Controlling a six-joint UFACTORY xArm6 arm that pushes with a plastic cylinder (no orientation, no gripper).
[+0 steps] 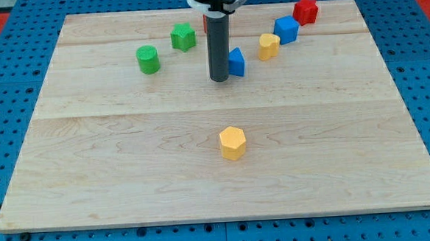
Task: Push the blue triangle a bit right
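Observation:
The blue triangle sits on the wooden board a little above the middle, partly hidden on its left side by my rod. My tip rests on the board right at the triangle's left edge, touching it or nearly so. The rod rises straight up to the arm at the view's top.
A yellow block, a blue cube and a red block lie to the triangle's upper right. A green star-like block and a green cylinder lie to the left. A yellow hexagon sits below. A red block hides behind the rod.

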